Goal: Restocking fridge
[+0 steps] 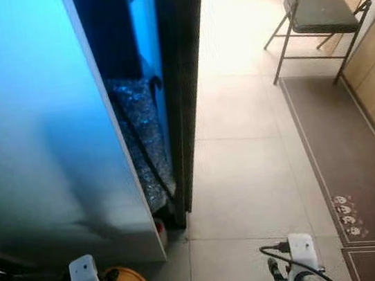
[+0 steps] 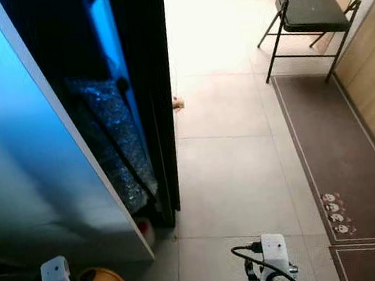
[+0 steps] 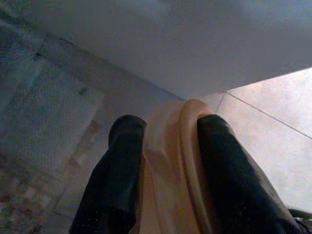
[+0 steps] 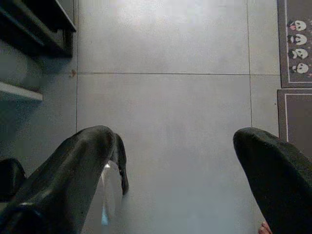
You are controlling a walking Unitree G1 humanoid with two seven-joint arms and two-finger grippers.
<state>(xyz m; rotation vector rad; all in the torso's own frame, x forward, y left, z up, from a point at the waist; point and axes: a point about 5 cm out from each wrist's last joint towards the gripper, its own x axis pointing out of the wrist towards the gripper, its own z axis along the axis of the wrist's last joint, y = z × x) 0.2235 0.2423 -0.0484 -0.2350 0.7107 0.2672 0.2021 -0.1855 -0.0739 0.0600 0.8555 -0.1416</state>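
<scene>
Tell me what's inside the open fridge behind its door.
Past the pale blue-lit fridge door, the dark interior shows a speckled, foil-like bag low down with a black cord across it. Higher shelves are too dark to read, and the door covers the rest.

You will find no readable text, brand, number or sign anywhere here. The nearest thing to a marking is a row of 4 small pale face-like figures printed on the brown floor mat [image 1: 358,158], and they carry no letters you can make out.
</scene>
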